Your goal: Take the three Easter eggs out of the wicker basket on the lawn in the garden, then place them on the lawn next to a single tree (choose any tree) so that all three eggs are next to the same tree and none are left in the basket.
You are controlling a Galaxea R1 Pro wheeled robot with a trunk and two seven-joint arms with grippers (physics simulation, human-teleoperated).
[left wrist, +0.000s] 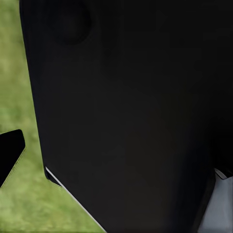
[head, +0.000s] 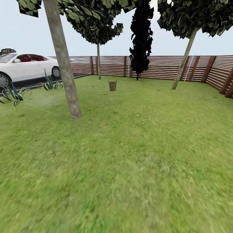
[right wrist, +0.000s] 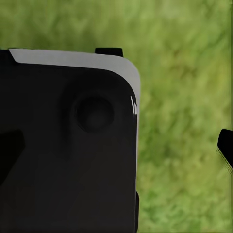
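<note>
Far across the lawn (head: 129,155), near the slatted fence (head: 161,66), stands one wicker basket (head: 112,85), small and brown, well apart from the robot. Eggs inside? Too small to tell from here. Three pale trunks in sight: a near tree (head: 64,71) left of the basket, one (head: 98,61) by the fence, one (head: 184,61) leaning at the right. The job now looks like the approach: drive straight, keep the basket centred, stop within arm's reach. Both wrist views give dark casing over grass, so whether either hand is open I cannot tell. One white car (head: 26,66) is parked left.
</note>
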